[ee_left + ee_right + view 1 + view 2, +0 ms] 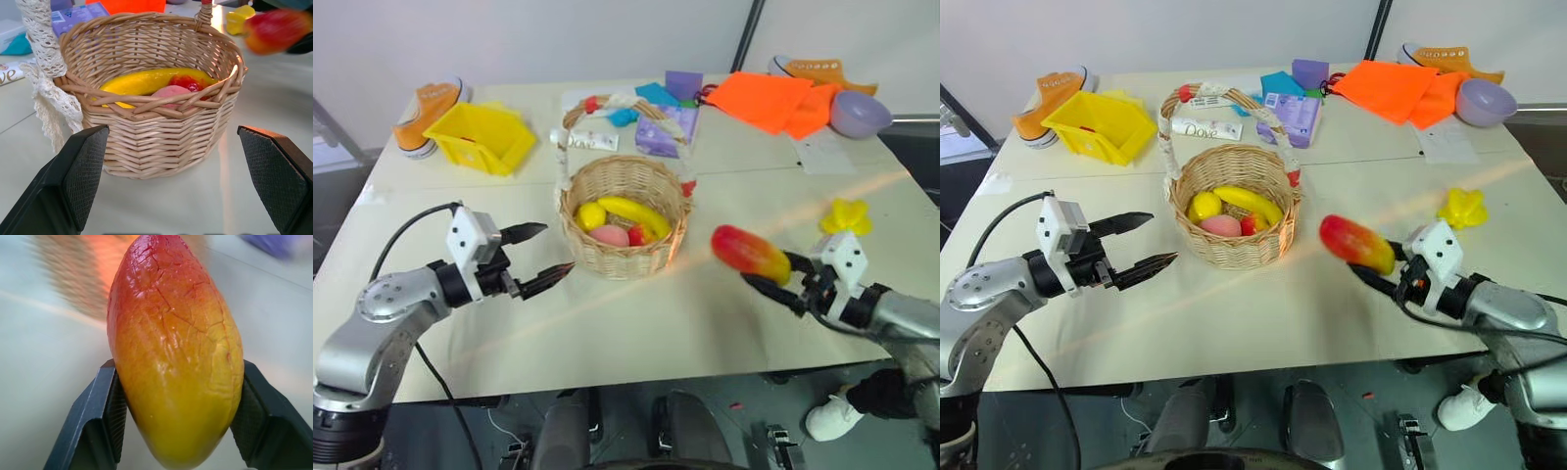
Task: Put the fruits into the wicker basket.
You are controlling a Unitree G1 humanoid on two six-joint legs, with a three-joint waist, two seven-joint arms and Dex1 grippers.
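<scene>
The right claw [781, 284] is clamped on the mango [750, 253], above the pale surface [636, 323], right of the wicker basket [625, 217]. The left claw [546, 257] stands apart, empty.

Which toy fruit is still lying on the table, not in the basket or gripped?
The lumpy yellow star-shaped fruit, on the table behind the right end effector, which holds the red-orange-yellow mango. The others lie in the round wicker basket.

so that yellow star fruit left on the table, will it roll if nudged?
Probably not far: the star fruit has lumpy lobes that should catch on the table. Likely light and stiff, like a moulded toy. Its uneven surface may make a two-finger grip shift.
</scene>
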